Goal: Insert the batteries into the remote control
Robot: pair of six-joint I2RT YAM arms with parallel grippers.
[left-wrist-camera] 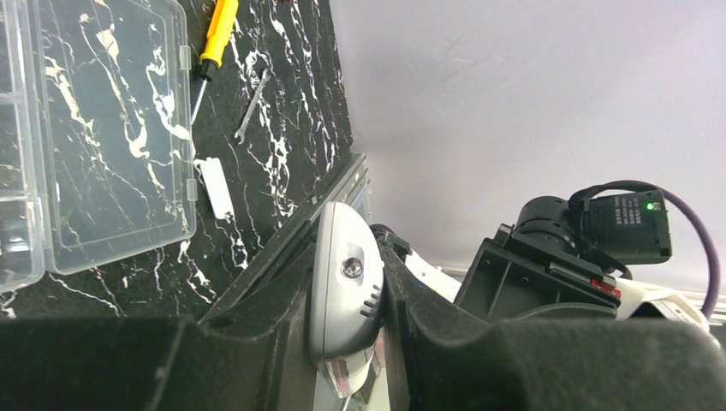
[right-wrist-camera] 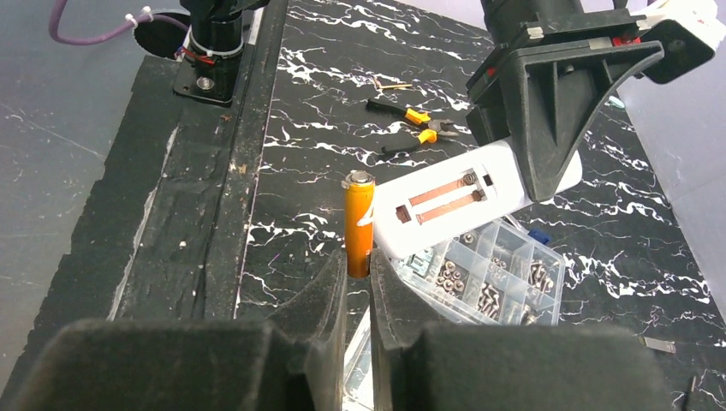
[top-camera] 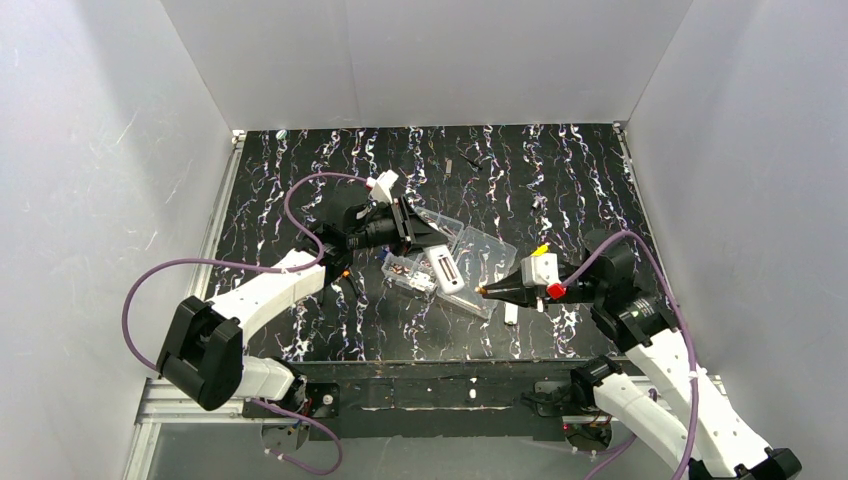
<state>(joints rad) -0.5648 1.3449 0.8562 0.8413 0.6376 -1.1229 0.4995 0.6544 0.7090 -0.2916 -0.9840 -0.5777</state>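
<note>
**A:** status on the battery load?

**B:** first insert, not seated yet. right gripper is clamped on one orange battery, gripped at its lower end, upright, metal cap up. left gripper is clenched on the remote control and holds it in the air over the clear screw box. rear recess faces the right wrist camera.

**A:** recess state?

**B:** looks empty. two bays, copper strips showing, a spring at the end nearer the left gripper. no cell in either. can't find a second battery in any view.

**A:** battery to remote?

**B:** just beside the remote's free end. can't tell whether they touch.

**A:** next move?

**B:** my read: the cell stands roughly crosswise to the bays. it needs tipping until it lies parallel with one bay, then one end pushed onto the spring and the other end dropped in. polarity marks aren't legible, so orientation is unverified. the left side has to hold firm against that push. risk: the grip sits low on the cell, so it could pivot between the pads.

**A:** cover?

**B:** small white strip lies on the table beside the box lid. possibly the cover, not sure.
</note>
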